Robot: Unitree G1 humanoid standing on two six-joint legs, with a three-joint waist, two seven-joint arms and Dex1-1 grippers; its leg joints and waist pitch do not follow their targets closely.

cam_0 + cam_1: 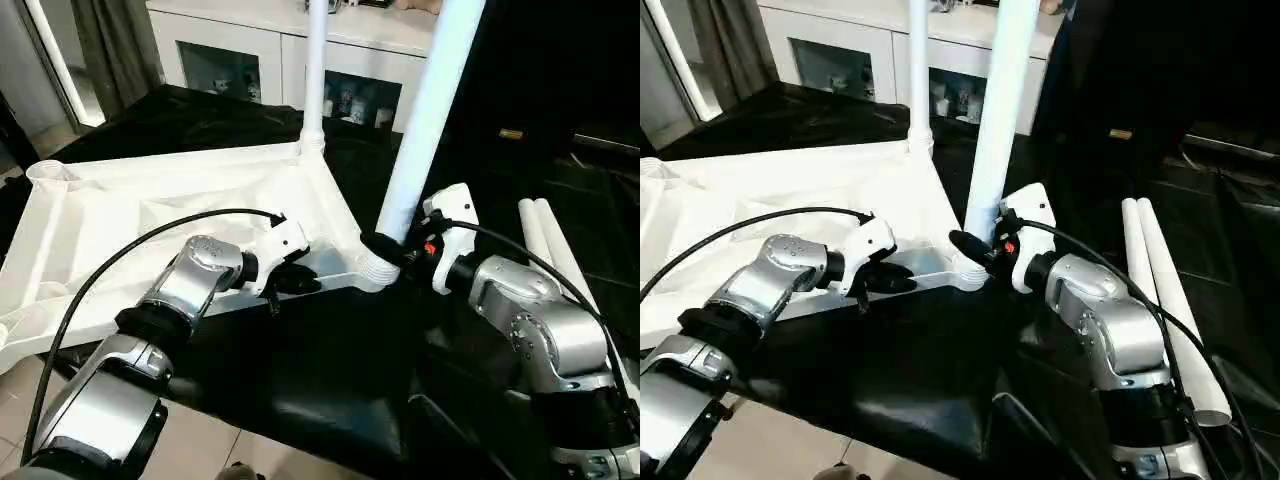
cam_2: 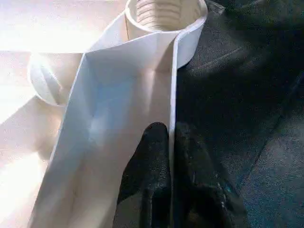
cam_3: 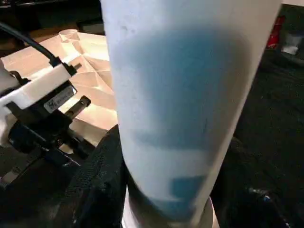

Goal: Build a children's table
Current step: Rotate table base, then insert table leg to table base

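Two black fingers [image 2: 152, 175] pinch the table top's [image 1: 150, 215] rim wall.

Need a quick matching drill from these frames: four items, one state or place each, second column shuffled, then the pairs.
Items:
1. left gripper
2. right gripper
3. far leg
4. two spare legs

States or places:
A. lying side by side on the black cover
B. clamped on the tabletop's near rim
C. standing upright in the far corner socket
D. closed around the near leg just above its socket

Pairs: 1-B, 2-D, 3-C, 4-A
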